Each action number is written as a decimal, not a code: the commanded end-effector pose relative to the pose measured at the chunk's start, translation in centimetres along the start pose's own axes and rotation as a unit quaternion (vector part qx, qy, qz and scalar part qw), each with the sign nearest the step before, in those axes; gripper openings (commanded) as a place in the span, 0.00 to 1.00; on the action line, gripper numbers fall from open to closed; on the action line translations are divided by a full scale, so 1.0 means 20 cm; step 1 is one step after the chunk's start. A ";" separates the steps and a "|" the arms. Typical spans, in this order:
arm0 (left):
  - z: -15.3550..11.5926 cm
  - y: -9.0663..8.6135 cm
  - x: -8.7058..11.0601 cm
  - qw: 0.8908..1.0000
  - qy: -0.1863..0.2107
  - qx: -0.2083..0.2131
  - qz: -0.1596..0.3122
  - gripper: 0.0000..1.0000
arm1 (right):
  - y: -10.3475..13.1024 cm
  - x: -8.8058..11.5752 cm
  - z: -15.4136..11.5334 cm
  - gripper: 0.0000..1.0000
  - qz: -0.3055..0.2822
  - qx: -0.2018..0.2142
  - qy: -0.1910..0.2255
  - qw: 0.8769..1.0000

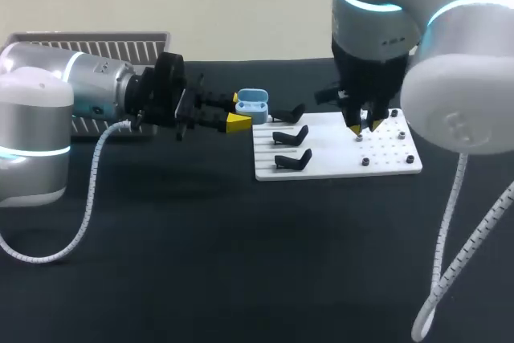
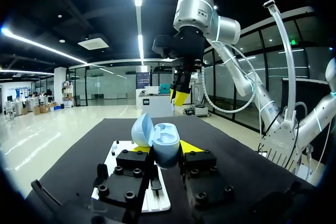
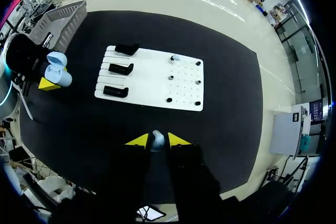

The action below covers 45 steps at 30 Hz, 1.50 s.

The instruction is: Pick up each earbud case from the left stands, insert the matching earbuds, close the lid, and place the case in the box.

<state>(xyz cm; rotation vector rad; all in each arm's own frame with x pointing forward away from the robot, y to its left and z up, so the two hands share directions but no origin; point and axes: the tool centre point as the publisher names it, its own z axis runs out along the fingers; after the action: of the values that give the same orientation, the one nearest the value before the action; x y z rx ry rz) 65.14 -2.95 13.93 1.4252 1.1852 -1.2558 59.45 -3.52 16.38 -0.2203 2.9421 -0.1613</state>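
A light blue earbud case (image 1: 252,105) with its lid open is held above the table, left of the white board (image 1: 337,168), with my left gripper (image 1: 238,110) shut on it. In the left wrist view the open case (image 2: 161,144) stands upright between the yellow fingertips (image 2: 192,147). My right gripper (image 1: 365,128) hangs over the board's right, peg-hole half. The right wrist view shows that gripper (image 3: 157,140) shut on a small white earbud (image 3: 157,138), high above the board (image 3: 149,90). Three black stands (image 1: 291,136) on the board's left side carry nothing.
A grey slatted box (image 1: 88,42) stands at the back left, behind my left arm. Several small pegs or pieces (image 3: 171,77) dot the board's right half. A white coiled cable (image 1: 88,198) hangs from my left arm and another from my right (image 1: 458,255).
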 end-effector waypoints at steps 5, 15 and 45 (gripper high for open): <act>0.00 -0.01 0.00 1.000 -0.001 -0.002 0.002 0.00 | 0.00 0.00 0.00 0.00 0.000 0.000 -0.001 1.000; 0.00 -0.01 0.00 1.000 -0.001 -0.002 0.002 0.00 | 0.24 -0.11 -0.08 0.00 0.165 0.104 -0.005 0.981; 0.00 -0.01 0.00 1.000 -0.001 -0.002 0.002 0.00 | 0.50 -0.25 -0.17 0.00 0.372 0.052 0.060 0.925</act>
<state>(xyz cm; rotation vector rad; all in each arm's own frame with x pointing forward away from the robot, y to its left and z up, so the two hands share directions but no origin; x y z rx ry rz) 65.15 -2.95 13.93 1.4252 1.1852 -1.2558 61.76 6.76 18.86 0.8545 2.8732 -0.2145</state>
